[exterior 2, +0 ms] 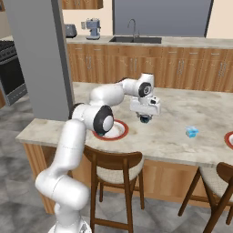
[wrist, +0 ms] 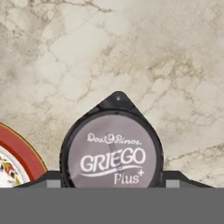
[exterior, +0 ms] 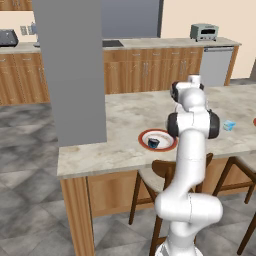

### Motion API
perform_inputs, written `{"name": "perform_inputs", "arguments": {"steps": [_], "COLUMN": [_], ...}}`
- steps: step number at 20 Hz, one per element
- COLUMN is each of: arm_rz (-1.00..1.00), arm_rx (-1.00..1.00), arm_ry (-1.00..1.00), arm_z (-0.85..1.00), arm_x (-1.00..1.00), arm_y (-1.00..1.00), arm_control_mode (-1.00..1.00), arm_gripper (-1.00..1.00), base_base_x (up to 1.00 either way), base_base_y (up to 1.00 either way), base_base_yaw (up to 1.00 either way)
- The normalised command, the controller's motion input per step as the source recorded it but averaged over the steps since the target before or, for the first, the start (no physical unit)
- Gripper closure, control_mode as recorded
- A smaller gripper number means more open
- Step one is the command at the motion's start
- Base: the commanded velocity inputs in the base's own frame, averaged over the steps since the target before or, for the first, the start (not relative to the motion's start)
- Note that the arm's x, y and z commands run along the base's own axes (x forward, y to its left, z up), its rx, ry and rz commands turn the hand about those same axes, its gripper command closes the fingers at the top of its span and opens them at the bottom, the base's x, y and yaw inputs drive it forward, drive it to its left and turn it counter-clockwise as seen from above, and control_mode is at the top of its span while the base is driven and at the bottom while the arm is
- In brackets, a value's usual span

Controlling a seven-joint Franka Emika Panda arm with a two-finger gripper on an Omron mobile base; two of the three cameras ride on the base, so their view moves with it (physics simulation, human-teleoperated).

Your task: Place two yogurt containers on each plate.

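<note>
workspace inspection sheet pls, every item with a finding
surface: marble island counter, bare between items
job's things: red-rimmed plate carries one dark yogurt cup; second plate at the right edge; light blue container on the counter; Griego cup in the end effector
clutter: nothing seen
grippers: end effector shut on the Griego cup, above the counter beside the near plate
cables: nothing seen
surroundings: stools, grey pillar, toaster oven, sink
</note>
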Motion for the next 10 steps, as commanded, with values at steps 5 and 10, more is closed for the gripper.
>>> {"name": "perform_inputs", "arguments": {"steps": [5, 10], "arm_rz": [0.0, 0.0], "arm_rx": [0.0, -0.04], "arm_ry": [-0.08, -0.08], "arm_z": [0.0, 0.0], "arm_x": [-0.38, -0.14], "arm_y": [0.59, 0.7], "arm_control_mode": [-1.0, -1.0], "arm_gripper": [1.0, 1.0], "base_base_x": [0.0, 0.0], "base_base_y": [0.0, 0.0], "base_base_yaw": [0.0, 0.0]}}
